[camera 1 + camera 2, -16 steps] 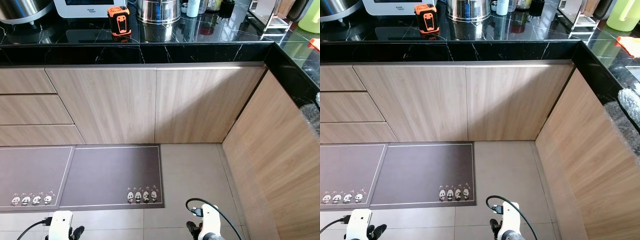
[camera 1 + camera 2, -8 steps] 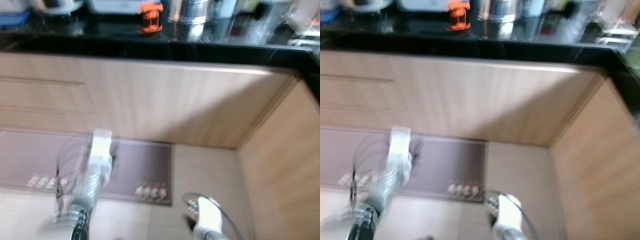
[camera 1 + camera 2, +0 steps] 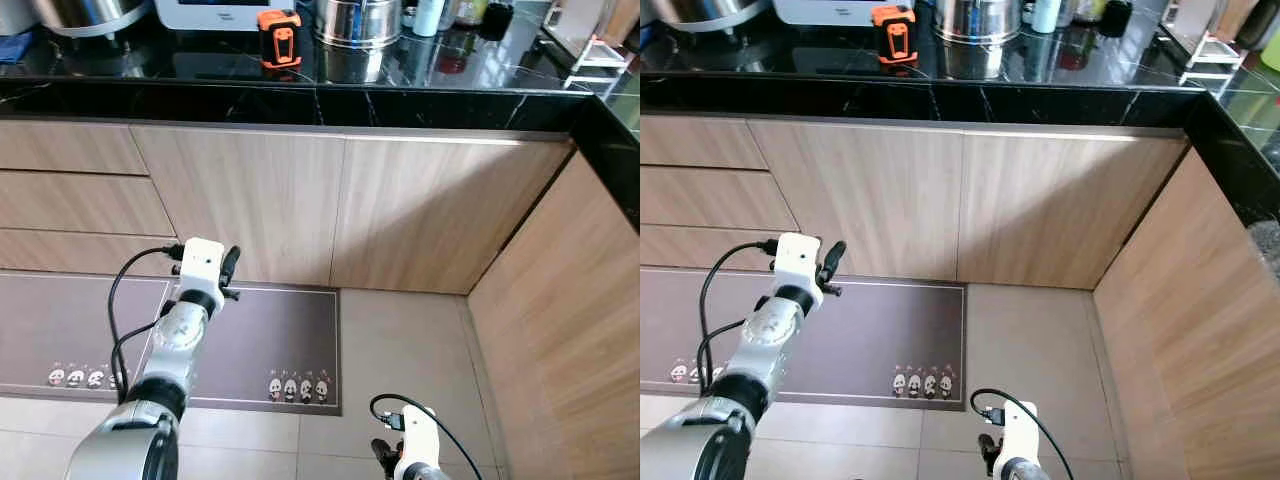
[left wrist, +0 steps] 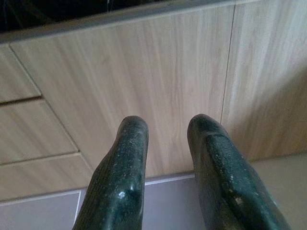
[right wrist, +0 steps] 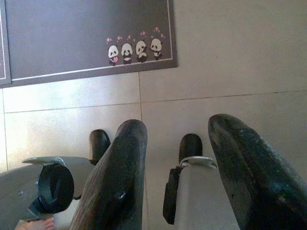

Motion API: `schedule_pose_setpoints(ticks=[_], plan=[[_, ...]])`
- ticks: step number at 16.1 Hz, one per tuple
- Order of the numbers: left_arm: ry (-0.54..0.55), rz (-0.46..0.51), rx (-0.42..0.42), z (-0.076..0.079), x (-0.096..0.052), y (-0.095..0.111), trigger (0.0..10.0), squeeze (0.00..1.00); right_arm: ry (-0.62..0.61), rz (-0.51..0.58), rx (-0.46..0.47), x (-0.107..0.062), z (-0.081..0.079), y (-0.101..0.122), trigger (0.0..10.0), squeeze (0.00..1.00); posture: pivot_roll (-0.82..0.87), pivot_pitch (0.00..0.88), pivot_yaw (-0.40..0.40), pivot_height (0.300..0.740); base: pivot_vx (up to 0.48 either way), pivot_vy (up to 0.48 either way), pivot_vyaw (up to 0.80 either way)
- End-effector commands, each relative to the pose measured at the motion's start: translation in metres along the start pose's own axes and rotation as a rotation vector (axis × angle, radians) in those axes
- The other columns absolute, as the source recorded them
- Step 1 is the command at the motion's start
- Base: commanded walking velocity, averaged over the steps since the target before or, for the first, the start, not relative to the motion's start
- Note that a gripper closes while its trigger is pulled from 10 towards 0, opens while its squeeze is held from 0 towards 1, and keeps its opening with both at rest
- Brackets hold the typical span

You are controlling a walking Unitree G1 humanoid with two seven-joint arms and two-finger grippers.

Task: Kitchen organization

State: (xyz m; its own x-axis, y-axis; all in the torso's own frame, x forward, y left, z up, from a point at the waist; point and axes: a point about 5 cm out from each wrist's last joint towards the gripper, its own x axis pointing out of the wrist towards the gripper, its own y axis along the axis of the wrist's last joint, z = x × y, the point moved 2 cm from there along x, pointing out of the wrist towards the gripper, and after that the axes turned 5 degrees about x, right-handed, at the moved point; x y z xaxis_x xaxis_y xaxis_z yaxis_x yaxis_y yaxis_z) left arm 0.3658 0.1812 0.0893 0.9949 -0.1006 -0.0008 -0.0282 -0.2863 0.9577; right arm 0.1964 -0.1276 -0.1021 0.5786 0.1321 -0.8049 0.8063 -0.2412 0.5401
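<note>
Left arm raised before the lower cupboards, right arm hanging low.

The left pincer (image 4: 165,167) is held up facing the wooden cupboard door (image 3: 240,205) beside the drawers (image 3: 70,200), its two black fingers (image 4: 122,172) parted with nothing between them. The right pincer (image 5: 177,177) hangs idle over the tiled floor (image 5: 230,57), fingers apart and empty, near the panda mat (image 3: 265,345). On the black bench (image 3: 200,70) above stand an orange device (image 3: 279,38) and a steel pot (image 3: 355,20).
</note>
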Motion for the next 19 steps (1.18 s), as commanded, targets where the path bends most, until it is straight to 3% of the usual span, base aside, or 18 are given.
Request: schedule_pose_setpoints(ticks=[1, 3, 4, 7, 8, 10, 13, 14, 15, 18, 19], plan=[[-0.017, -0.048, 0.003, 0.003, -0.006, -0.013, 10.0, 0.0, -0.009, -0.013, 0.013, -0.001, 0.002, -0.005, 10.0, 0.0, 0.03, 0.089, -0.019, 0.74, 0.0, 0.0, 0.0], [-0.001, -0.25, -0.035, 0.012, -0.047, -0.07, 10.0, 0.0, -0.013, -0.008, 0.018, -0.001, 0.002, -0.005, 10.0, 0.0, 0.03, 0.093, -0.017, 0.74, 0.0, 0.0, 0.0], [0.043, -0.296, -0.072, 0.013, -0.06, -0.084, 10.0, 0.0, -0.013, -0.004, 0.015, -0.001, 0.002, -0.005, 10.0, 0.0, 0.03, 0.094, -0.017, 0.74, 0.0, 0.0, 0.0], [0.154, -0.147, -0.009, 0.005, -0.063, -0.067, 10.0, 0.0, -0.014, 0.007, 0.014, -0.001, 0.003, -0.004, 10.0, 0.0, 0.03, 0.102, -0.025, 0.74, 0.0, 0.0, 0.0], [0.209, -0.015, 0.044, -0.008, -0.054, -0.041, 10.0, 0.0, -0.015, 0.008, 0.01, -0.002, 0.004, -0.004, 10.0, 0.0, 0.03, 0.103, -0.028, 0.74, 0.0, 0.0, 0.0], [0.237, 0.142, 0.109, -0.019, -0.043, -0.004, 10.0, 0.0, -0.015, 0.009, 0.006, -0.002, 0.005, -0.004, 10.0, 0.0, 0.03, 0.104, -0.029, 0.74, 0.0, 0.0, 0.0], [0.227, 0.272, 0.158, -0.017, -0.033, 0.032, 10.0, 0.0, -0.012, 0.011, 0.005, -0.002, 0.005, -0.004, 10.0, 0.0, 0.03, 0.105, -0.03, 0.74, 0.0, 0.0, 0.0], [0.23, 0.378, 0.174, -0.015, -0.028, 0.062, 10.0, 0.0, -0.013, 0.012, 0.006, -0.002, 0.005, -0.004, 10.0, 0.0, 0.03, 0.105, -0.03, 0.74, 0.0, 0.0, 0.0], [0.231, 0.414, 0.18, -0.013, -0.028, 0.074, 10.0, 0.0, -0.014, 0.012, 0.007, -0.002, 0.005, -0.004, 10.0, 0.0, 0.03, 0.105, -0.03, 0.74, 0.0, 0.0, 0.0], [0.191, 0.653, 0.195, 0.0, -0.027, 0.15, 10.0, 0.0, -0.019, 0.014, 0.009, -0.002, 0.006, -0.005, 10.0, 0.0, 0.03, 0.11, -0.03, 0.74, 0.0, 0.0, 0.0], [0.177, 0.703, 0.205, 0.003, -0.028, 0.166, 10.0, 0.0, -0.019, 0.014, 0.009, -0.002, 0.005, -0.005, 10.0, 0.0, 0.02, 0.109, -0.029, 0.74, 0.0, 0.0, 0.0]])
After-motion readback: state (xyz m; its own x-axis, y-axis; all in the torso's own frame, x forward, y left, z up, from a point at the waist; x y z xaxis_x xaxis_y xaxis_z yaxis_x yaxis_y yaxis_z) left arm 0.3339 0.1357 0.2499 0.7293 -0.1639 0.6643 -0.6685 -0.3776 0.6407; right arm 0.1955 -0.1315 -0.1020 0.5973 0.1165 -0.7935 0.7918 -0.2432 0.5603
